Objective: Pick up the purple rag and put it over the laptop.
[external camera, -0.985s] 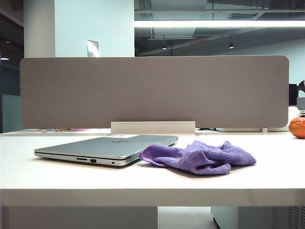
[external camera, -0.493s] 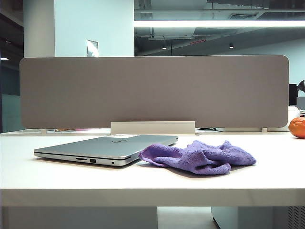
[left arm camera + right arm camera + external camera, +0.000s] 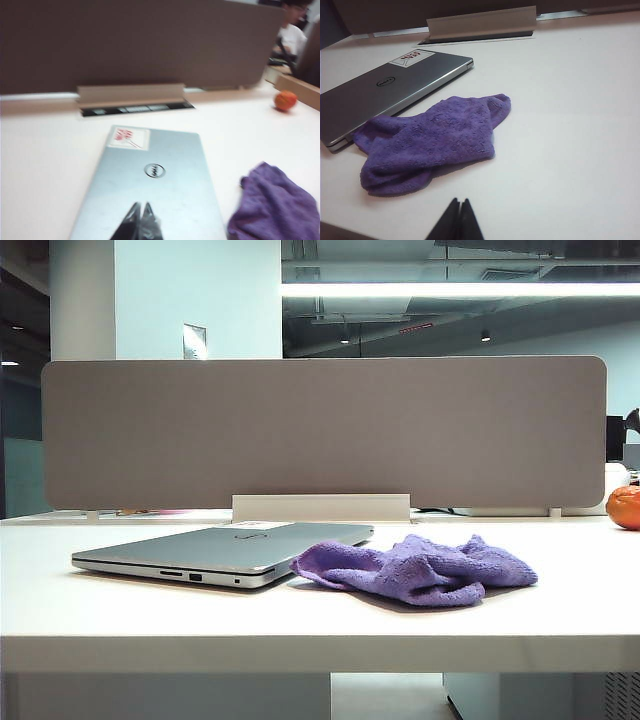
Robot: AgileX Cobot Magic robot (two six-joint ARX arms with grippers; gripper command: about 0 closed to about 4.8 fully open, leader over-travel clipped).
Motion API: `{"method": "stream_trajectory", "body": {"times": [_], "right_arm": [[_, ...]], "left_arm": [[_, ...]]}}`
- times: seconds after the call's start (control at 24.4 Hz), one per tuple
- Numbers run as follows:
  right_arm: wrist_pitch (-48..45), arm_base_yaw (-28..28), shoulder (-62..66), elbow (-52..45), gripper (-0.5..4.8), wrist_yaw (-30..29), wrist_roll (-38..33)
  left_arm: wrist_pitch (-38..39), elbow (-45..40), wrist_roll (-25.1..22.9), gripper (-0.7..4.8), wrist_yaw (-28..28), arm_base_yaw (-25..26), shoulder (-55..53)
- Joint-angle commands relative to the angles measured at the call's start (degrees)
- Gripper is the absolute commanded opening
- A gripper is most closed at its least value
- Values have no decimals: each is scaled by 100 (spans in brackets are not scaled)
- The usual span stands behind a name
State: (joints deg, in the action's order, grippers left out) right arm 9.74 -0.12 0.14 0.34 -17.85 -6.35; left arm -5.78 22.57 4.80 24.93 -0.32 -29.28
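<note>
White and smooth, the table [image 3: 320, 615] fills my exterior view, backed by a flat grey divider panel [image 3: 320, 430] with rounded corners. On it I see the laptop [image 3: 225, 552], thin brushed silver, lid closed, a small round logo and a sticker on top. The purple rag [image 3: 420, 568], fuzzy and crumpled, lies just beside it, one corner touching its edge. An orange fruit [image 3: 624, 507] sits far right. My left gripper [image 3: 141, 212] hovers short of the laptop, fingers pressed together, holding nothing; my right gripper [image 3: 458, 207], also closed and empty, hangs near the rag
</note>
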Motion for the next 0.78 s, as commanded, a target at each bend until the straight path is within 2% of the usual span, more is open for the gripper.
{"method": "stream_trajectory", "body": {"times": [0.04, 0.16, 0.33, 0.62, 0.78], "right_arm": [[-105, 2, -9, -22, 22, -13, -2], [-105, 2, -9, -22, 22, -13, -2], [-105, 2, -9, -22, 22, -11, -2], [-105, 2, -9, -22, 22, -13, -2], [-105, 2, -9, -22, 22, -9, 0]], "left_arm": [[-122, 293, 37, -6, 59, -267, -531], [-393, 577, 13, -6, -444, -1054, -1331], [-898, 601, 13, -6, -883, -1681, -1880], [-1196, 756, 15, -6, -1351, -2522, -2911], [-1226, 1049, 13, -6, -1379, -2918, -3593]]}}
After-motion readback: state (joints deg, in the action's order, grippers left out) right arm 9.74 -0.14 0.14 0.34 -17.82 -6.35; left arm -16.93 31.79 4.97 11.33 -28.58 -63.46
